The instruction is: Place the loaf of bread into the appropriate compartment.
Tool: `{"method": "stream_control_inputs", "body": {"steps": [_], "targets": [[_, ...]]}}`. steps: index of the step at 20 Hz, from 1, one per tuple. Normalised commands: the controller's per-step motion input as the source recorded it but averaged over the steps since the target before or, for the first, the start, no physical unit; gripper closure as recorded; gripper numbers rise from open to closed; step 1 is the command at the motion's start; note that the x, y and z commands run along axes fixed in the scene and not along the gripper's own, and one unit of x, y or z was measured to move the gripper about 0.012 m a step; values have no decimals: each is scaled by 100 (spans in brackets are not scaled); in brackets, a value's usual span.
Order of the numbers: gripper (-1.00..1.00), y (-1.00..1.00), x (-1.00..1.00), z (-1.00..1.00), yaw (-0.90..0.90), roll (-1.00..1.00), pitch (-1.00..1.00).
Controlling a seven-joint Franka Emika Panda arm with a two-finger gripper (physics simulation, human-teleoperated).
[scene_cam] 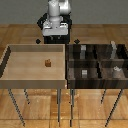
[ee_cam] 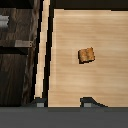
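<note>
The loaf of bread (scene_cam: 48,63) is a tiny reddish-brown block lying near the middle of the light wooden tray (scene_cam: 12,60) on the exterior view's left. In the wrist view the loaf (ee_cam: 86,55) rests alone on the pale tray floor. My gripper (scene_cam: 54,39) hangs high over the tray's far edge, well above and behind the loaf. It is open: its two dark fingertips (ee_cam: 90,102) stand wide apart with nothing between them, and the gripper (ee_cam: 65,102) touches nothing.
A dark wooden box (scene_cam: 70,62) divided into several compartments stands on the exterior view's right, against the light tray. Small grey blocks (scene_cam: 85,73) sit in some compartments. Both containers stand on thin legs above a wood floor.
</note>
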Motion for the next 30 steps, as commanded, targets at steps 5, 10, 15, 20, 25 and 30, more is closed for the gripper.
{"method": "stream_control_inputs", "body": {"steps": [5,10,15,20,25,30], "targets": [[-100,0,0,0,0,0,0],[-100,-60,0,0,0,0,0],[-100,-20,40,0,0,0,0],[-100,0,100,0,0,0,0],[-100,0,40,0,0,0,0],[-100,0,0,-60,0,0,0]]}}
